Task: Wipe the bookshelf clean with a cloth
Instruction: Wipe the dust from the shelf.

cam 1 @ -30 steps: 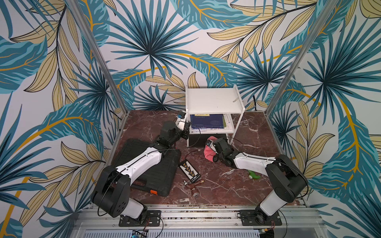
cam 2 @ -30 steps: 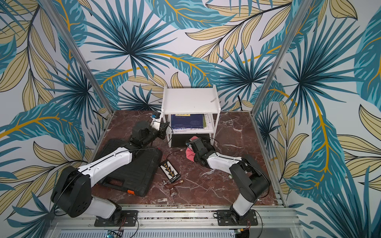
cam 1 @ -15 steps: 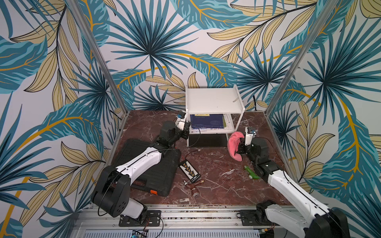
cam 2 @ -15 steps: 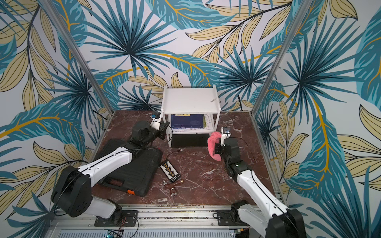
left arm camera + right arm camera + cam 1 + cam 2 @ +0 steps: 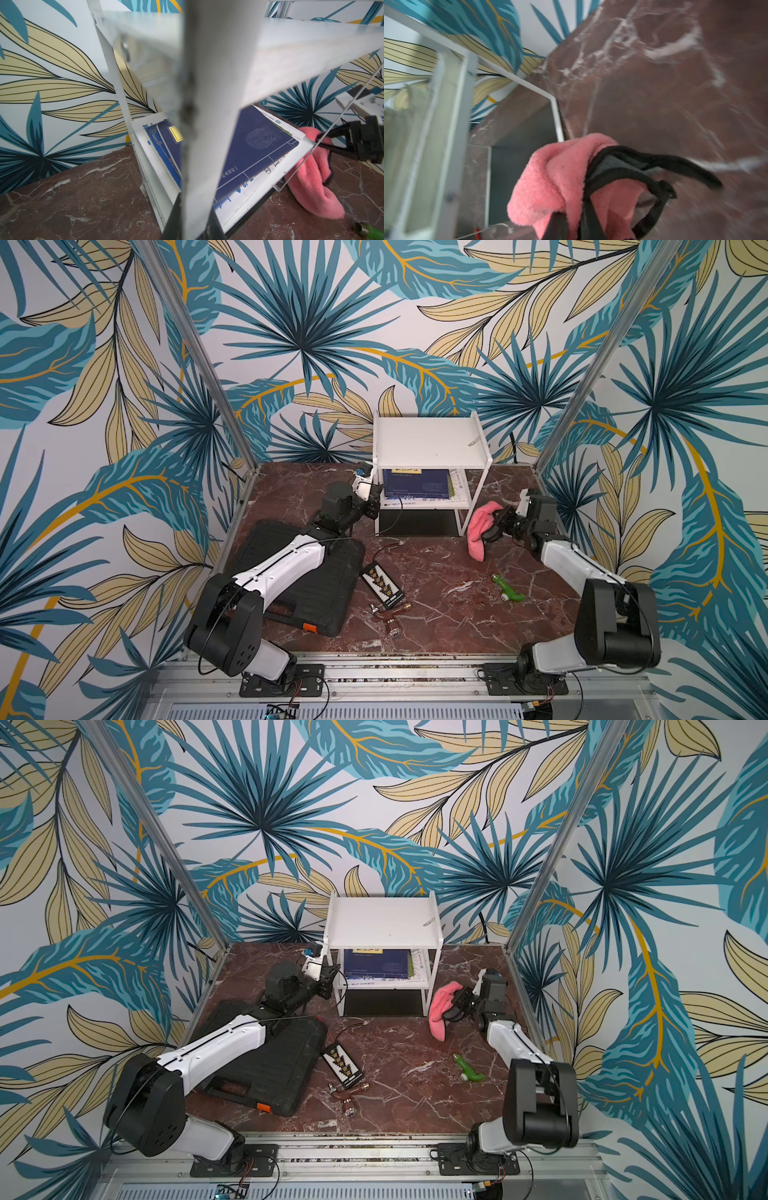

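The white bookshelf (image 5: 430, 443) (image 5: 382, 923) stands at the back of the marble table. My left gripper (image 5: 374, 506) (image 5: 328, 984) is shut on its front left leg (image 5: 207, 104), which fills the left wrist view between the black fingers of the left gripper (image 5: 193, 220). The pink cloth (image 5: 478, 531) (image 5: 440, 1011) (image 5: 307, 180) (image 5: 554, 180) hangs bunched just right of the shelf's front right leg. My right gripper (image 5: 496, 524) (image 5: 459, 1002) (image 5: 571, 224) is shut on it. The cloth's lower end droops down to about table level.
Blue books (image 5: 415, 485) lie on the lower shelf, and a small grey scrap (image 5: 473, 442) on the top one. A black ribbed case (image 5: 307, 585) lies under my left arm. A small black board (image 5: 381, 585), metal bits (image 5: 388, 614) and a green toy (image 5: 509, 589) lie in front.
My right gripper has carried the cloth from in front of the shelf's lower tier to the right of its front right leg. The left gripper has stayed on the leg.
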